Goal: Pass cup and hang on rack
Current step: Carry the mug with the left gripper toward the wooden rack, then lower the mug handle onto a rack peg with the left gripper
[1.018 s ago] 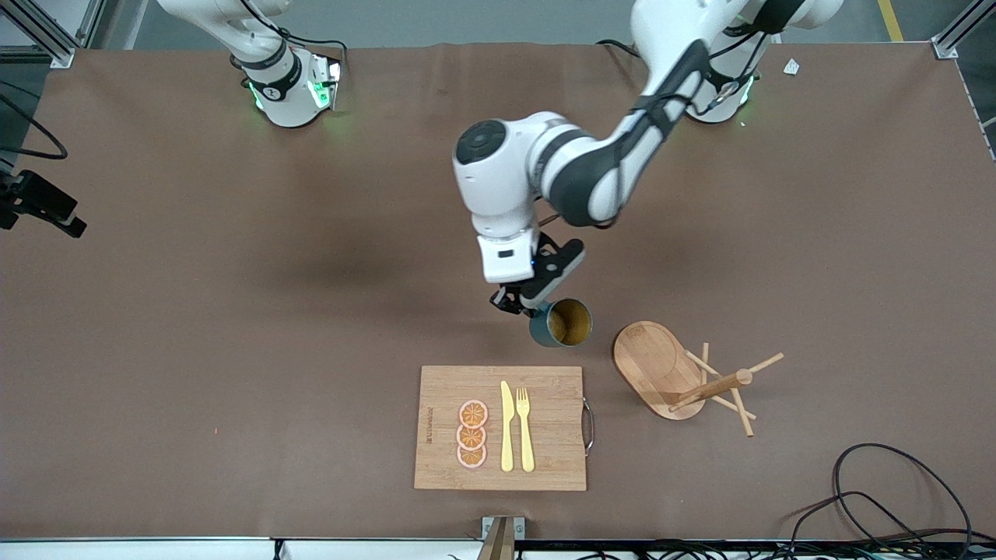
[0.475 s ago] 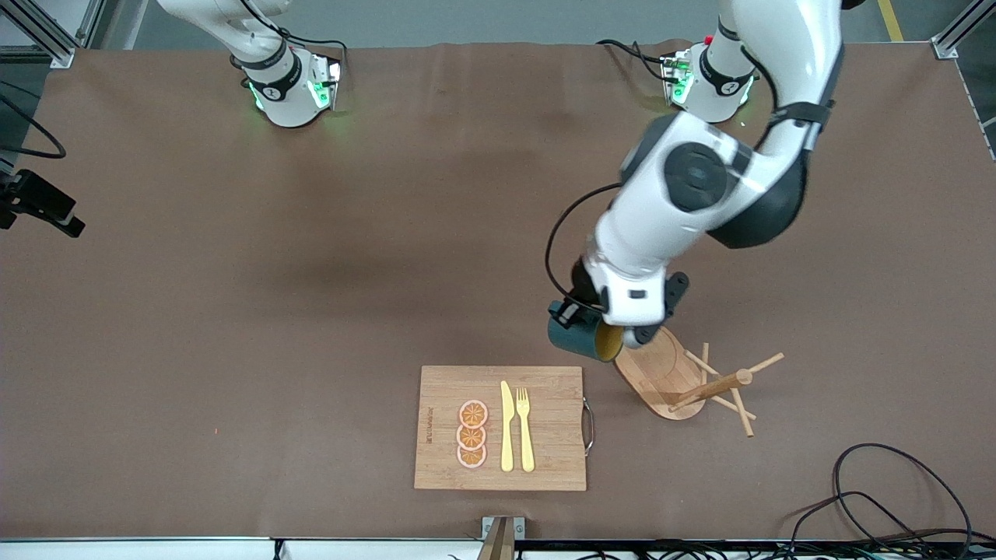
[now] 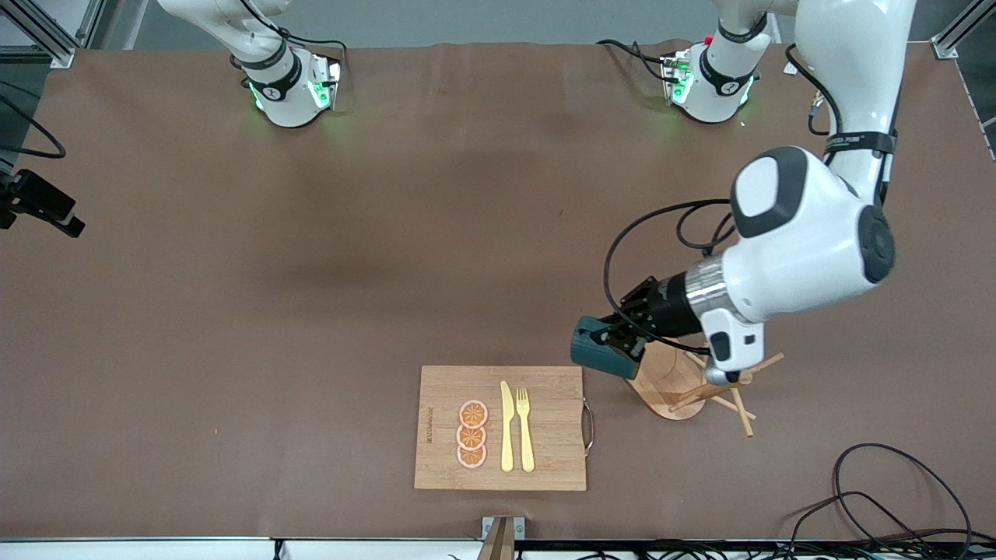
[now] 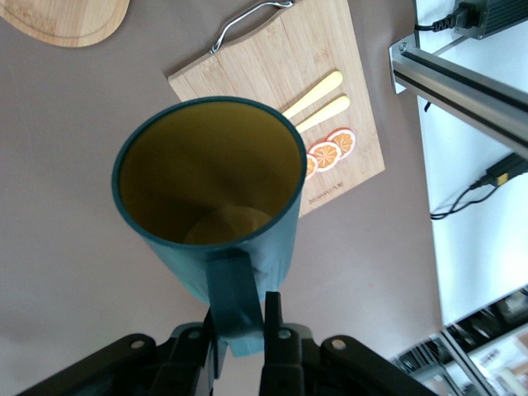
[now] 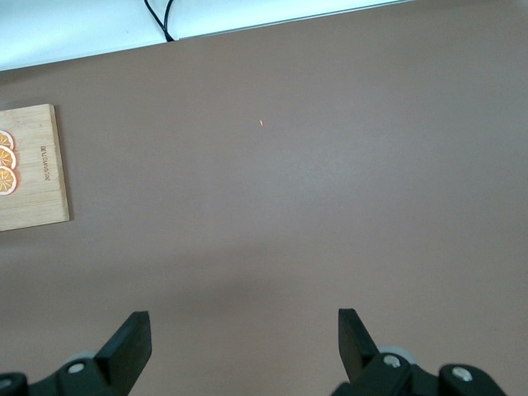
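The dark teal cup hangs in the air, held by its handle in my shut left gripper. It is over the table just beside the rack's oval base, between the base and the cutting board. In the left wrist view the cup shows its yellow inside, with my left gripper pinching the handle. The bamboo rack's post and pegs point toward the left arm's end; my wrist covers part of them. My right gripper is open and empty over bare table; it is at the left edge of the front view.
A rectangular bamboo cutting board with orange slices, a yellow knife and a fork lies near the front edge, beside the rack. Black cables lie at the front corner at the left arm's end.
My left arm has swung the cup from over the table's middle toward the rack. The cup has turned, so the front view shows its side instead of its mouth.
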